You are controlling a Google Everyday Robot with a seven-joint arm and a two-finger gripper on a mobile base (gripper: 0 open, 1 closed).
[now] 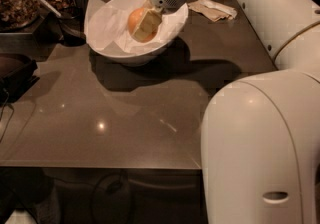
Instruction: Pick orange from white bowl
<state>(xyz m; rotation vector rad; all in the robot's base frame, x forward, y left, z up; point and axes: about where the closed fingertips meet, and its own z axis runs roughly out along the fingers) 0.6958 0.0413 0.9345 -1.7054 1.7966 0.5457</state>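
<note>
The gripper (146, 24), of smooth matt cream plastic, sat in the glossy white bowl (145, 54) lined with crumpled paper (105, 20), against the smooth-skinned orange (134, 20). The brown bench (125, 113) looked polished and reflective.
</note>
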